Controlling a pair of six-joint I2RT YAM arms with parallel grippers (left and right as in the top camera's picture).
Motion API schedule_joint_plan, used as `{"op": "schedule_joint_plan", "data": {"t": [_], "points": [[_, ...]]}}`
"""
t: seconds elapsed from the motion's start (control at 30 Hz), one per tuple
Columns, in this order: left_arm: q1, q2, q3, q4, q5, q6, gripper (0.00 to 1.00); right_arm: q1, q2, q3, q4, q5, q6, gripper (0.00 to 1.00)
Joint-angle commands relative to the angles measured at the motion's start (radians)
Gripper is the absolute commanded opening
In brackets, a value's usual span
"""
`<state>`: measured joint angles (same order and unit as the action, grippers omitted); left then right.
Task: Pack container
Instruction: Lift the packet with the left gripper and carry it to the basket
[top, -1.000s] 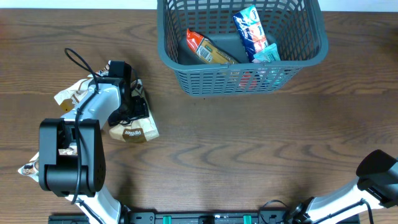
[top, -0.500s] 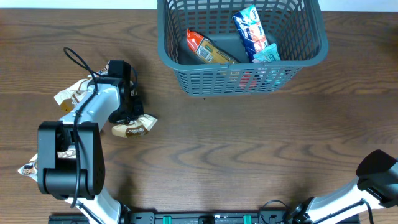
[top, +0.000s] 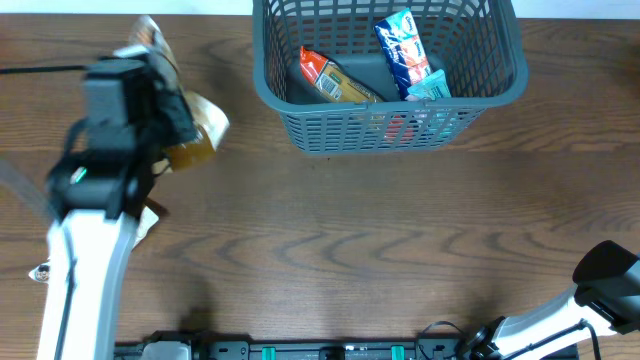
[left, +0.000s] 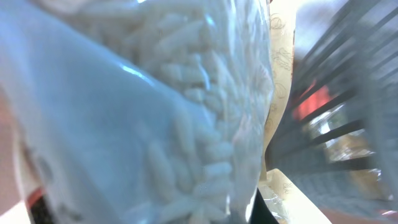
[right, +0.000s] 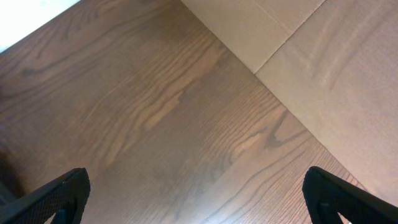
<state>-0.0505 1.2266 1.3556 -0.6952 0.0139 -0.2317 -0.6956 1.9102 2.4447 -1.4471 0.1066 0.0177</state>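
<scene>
Container (top: 320, 125): far side of surface (top: 330, 250), right of centre, upright.
Inside: orange packet (top: 330, 78), blue packet (top: 402, 48); teal item beside blue one, not identifiable.
Left claw (top: 172, 118): clamped on tan snack packet (top: 198, 130), well left of container, not yet over rim. Wrist view filled by clear film and pale puffed pieces.
Right claw (right: 205, 196): spread wide, empty, over bare surface.
Judgement: partly packed. Held packet goes in next. At least one more packet (top: 40, 271) waits at surface's left edge.
</scene>
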Motion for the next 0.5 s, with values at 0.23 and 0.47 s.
{"op": "schedule_joint_plan", "data": {"t": [0.23, 0.47], "points": [[-0.15, -0.034, 0.2, 0.115, 0.018, -0.04, 0.06, -0.004, 0.004, -0.003, -0.012, -0.018, -0.004, 0.99], [-0.315, 0.101, 0.201, 0.352, 0.024, -0.051, 0.06, -0.004, 0.004, -0.003, -0.037, -0.035, -0.004, 0.99]]}}
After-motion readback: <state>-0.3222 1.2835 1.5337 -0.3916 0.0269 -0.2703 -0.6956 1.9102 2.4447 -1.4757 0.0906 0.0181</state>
